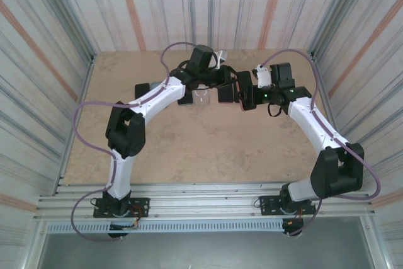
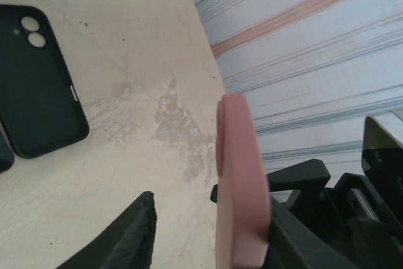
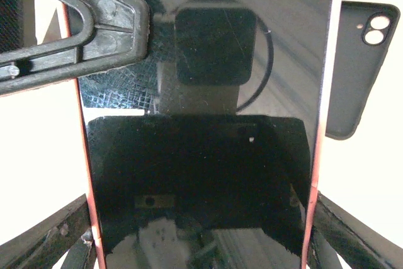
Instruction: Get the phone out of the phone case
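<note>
Here, at left: empty phone case [image 2: 38,86] flat on mottled beige table [image 2: 126,29] — dark, matte, rounded corners, two round lens holes. Left gripper [image 2: 211,212] jaws apart astride phone [image 2: 239,181], near black finger [image 2: 126,244] clear of it. Phone raised above table — slim pink slab, glossy black screen, clamped edgewise in right gripper [image 3: 201,231].

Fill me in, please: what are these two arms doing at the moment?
The right arm's fingers grip a black-screened phone in what looks like a soft pink case, holding it above the beige table. The left arm's fingers sit at its pink edge, one finger apart from it. An empty dark phone case lies flat on the table nearby.
</note>
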{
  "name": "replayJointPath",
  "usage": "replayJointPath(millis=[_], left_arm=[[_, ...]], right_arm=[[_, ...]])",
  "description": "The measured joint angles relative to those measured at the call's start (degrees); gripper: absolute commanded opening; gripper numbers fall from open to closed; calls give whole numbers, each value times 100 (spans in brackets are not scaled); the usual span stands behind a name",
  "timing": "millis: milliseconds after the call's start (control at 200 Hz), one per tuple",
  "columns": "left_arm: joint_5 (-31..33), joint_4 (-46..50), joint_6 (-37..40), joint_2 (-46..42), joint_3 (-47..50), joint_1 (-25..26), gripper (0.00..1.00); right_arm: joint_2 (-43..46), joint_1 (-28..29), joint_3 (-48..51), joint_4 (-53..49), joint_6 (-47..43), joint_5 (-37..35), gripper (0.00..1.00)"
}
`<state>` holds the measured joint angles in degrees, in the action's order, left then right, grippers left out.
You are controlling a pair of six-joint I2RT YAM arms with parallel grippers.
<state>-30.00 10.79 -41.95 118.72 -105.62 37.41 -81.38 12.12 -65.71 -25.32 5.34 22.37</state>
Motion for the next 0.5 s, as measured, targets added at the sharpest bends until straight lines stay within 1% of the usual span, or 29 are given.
replayJointPath(millis=[95, 180, 306, 416, 501], left_arm=[[0, -2, 15, 0, -35, 22, 32], [-24, -11, 17, 0, -35, 28, 22], [-72, -31, 9, 0, -46, 50, 20], [-118, -26, -9, 0, -57, 50, 11], [-153, -28, -42, 0, -76, 50, 7]], right_arm=[[0, 17, 0, 7, 15, 4, 37], [0, 26, 0, 4, 17, 9, 37], [0, 44, 0, 4, 20, 24, 37], [0, 79, 0, 17, 20, 35, 38], [0, 79, 0, 28, 20, 28, 41]])
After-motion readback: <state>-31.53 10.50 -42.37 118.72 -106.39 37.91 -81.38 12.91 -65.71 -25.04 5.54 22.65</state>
